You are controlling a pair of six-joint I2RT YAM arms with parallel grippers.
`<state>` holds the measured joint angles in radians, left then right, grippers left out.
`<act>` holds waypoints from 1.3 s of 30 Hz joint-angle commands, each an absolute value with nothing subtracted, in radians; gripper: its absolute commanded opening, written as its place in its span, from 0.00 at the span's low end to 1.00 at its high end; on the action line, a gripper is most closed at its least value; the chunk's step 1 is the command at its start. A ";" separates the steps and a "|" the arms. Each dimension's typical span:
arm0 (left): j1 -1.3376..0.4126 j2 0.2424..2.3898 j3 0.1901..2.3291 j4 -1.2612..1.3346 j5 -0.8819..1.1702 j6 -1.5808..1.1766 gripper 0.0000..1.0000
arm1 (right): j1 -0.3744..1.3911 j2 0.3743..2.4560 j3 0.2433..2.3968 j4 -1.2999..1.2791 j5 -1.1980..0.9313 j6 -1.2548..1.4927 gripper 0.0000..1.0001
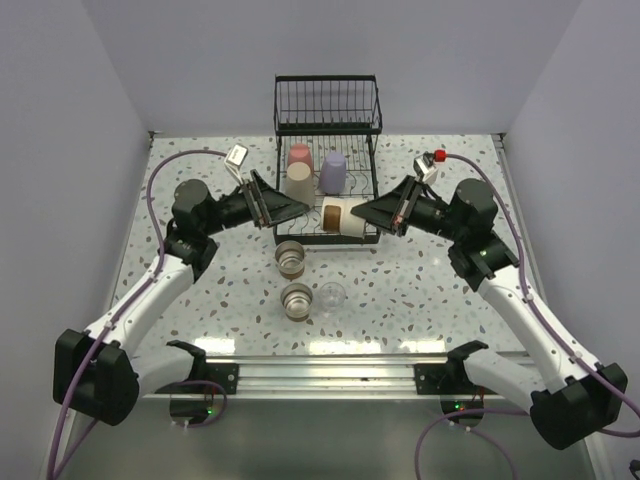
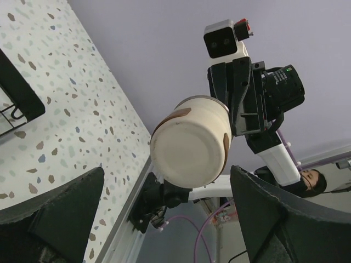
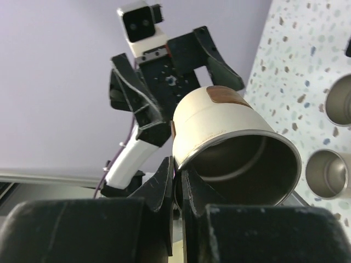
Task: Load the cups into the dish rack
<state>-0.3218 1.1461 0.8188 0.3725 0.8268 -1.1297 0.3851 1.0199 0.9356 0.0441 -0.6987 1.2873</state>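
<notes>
1. The right end effector is clenched on the rim of a cream-and-brown cup, holding it on its side over the flat tray of the dish rack.
2. The left end effector is released, with its jaws wide, just beside the base of that cup.
3. The pink cup, lavender cup and beige cup stand in the rack.
4. Two metal-lined cups and a clear cup stand on the surface.

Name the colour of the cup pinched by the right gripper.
The cup is cream with brown patches, metallic inside; right wrist view shows it best.
</notes>
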 commanded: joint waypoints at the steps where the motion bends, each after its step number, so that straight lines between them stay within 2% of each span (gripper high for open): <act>1: -0.318 1.108 0.795 0.469 0.854 -1.179 1.00 | 0.380 0.983 0.931 0.219 -0.715 1.365 0.00; 10: -0.321 1.077 0.687 0.646 0.824 -1.304 1.00 | 0.396 1.014 0.916 0.276 -0.713 1.396 0.00; 22: -0.365 1.088 0.683 0.781 0.790 -1.344 1.00 | 0.500 1.083 0.933 0.302 -0.660 1.379 0.00; 28: -0.368 1.094 0.684 0.779 0.804 -1.341 1.00 | 0.511 1.101 0.942 0.310 -0.652 1.376 0.00; 31: -0.370 1.097 0.702 0.668 0.810 -1.293 1.00 | 0.523 1.112 0.946 0.316 -0.643 1.376 0.00; 39: -0.376 1.086 0.704 0.624 0.807 -1.253 1.00 | 0.548 1.131 0.945 0.322 -0.632 1.371 0.00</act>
